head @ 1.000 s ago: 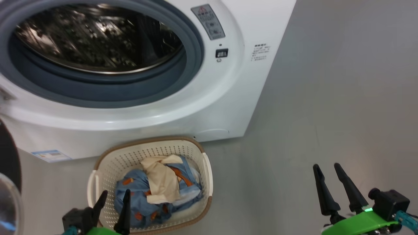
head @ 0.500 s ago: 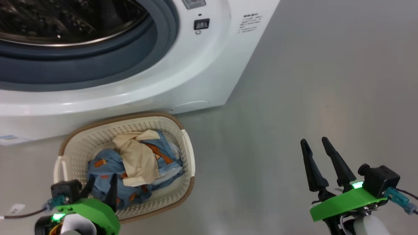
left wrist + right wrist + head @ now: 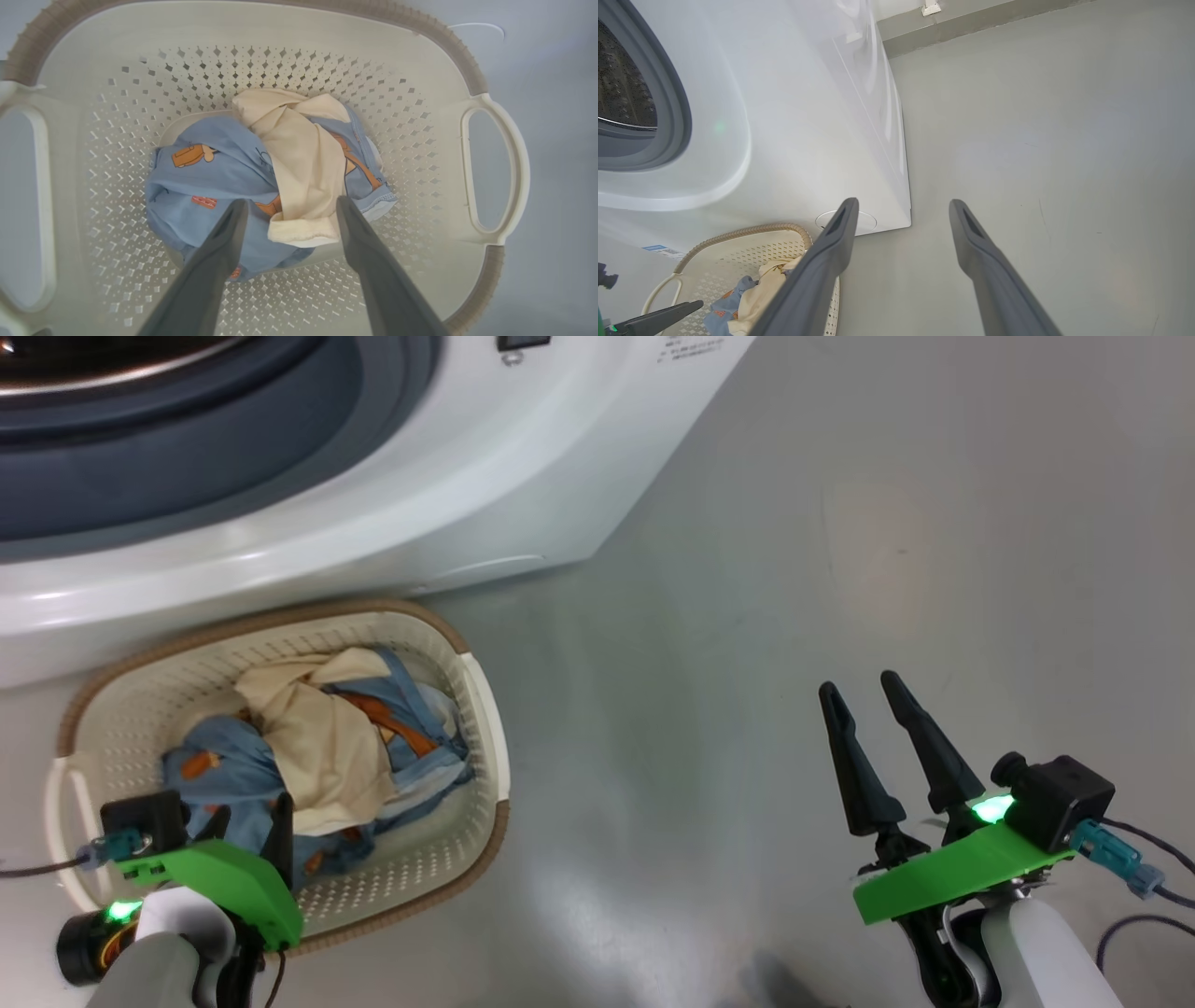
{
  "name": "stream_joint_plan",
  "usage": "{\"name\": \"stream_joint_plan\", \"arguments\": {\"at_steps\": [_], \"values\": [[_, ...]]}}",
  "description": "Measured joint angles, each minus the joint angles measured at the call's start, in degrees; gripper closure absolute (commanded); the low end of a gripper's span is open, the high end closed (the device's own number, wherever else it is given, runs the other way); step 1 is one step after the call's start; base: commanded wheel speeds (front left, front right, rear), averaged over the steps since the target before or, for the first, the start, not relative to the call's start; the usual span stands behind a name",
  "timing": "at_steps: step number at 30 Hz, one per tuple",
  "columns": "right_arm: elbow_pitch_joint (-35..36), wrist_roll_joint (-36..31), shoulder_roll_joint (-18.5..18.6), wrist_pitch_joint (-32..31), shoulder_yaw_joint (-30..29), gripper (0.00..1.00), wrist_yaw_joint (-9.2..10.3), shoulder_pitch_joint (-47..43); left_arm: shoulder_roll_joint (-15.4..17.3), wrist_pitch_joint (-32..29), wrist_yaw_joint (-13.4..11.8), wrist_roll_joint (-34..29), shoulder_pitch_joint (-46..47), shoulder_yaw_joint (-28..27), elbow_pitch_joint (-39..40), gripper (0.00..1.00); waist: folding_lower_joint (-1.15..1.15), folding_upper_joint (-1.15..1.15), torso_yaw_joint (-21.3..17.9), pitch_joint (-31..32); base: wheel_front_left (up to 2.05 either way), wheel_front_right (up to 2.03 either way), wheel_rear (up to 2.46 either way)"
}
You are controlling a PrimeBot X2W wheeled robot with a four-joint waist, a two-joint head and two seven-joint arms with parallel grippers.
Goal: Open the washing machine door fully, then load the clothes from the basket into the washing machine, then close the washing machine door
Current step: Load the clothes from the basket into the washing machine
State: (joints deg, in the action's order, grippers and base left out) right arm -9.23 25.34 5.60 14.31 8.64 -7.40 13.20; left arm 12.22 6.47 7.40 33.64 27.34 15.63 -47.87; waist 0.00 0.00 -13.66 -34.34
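Floor: smooth grey floor [image 3: 794,569], bare and faintly glossy, and it carries everything I can see.
Room: in the right wrist view a darker skirting [image 3: 971,28] runs along the foot of a pale wall behind the machine.
Washing machine: the white washing machine [image 3: 373,523] stands on the floor, its grey gasket [image 3: 187,476] and steel drum [image 3: 626,93] uncovered, with a small blue label [image 3: 663,251] low on its front.
Door step: with the mouth uncovered I judge the door to be open. How fully, I cannot tell.
Basket: the cream perforated basket [image 3: 485,709] sits on the floor just beside the machine's front base. I cannot tell if they touch.
Clothes: the clothes [image 3: 210,186] lie bunched in the middle of the basket's bottom, the cream cloth [image 3: 303,168] draped over the blue printed fabric. Nothing is loaded yet.
Left gripper: my left gripper [image 3: 292,201] is above the basket with its fingers spread wide, holding nothing. The tips straddle the cream cloth's lower edge, and I cannot make out contact.
Right gripper: my right gripper [image 3: 856,683] hangs over bare floor, well apart from the basket, fingers parted and empty.
Left to do: grasp, lift into the drum, then close the door.
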Motion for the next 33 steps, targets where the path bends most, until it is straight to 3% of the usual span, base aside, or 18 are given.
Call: {"name": "stream_joint_plan", "arguments": {"at_steps": [13, 33], "values": [[0.8, 0.0, -0.6, 0.0, 1.1, 0.00, 0.00, 2.7, 1.6, 0.2, 0.0, 3.5, 7.1, 4.1, -6.0, 0.00, 0.00, 0.00, -2.9, -6.9, 0.00, 0.00, 0.00], [1.7, 0.0, -0.5, 0.0, 0.5, 0.00, 0.00, 4.1, 2.7, 2.5, 0.0, 7.2, 12.2, 9.1, -12.0, 0.00, 0.00, 0.00, -3.5, -10.9, 0.00, 0.00, 0.00]]}}
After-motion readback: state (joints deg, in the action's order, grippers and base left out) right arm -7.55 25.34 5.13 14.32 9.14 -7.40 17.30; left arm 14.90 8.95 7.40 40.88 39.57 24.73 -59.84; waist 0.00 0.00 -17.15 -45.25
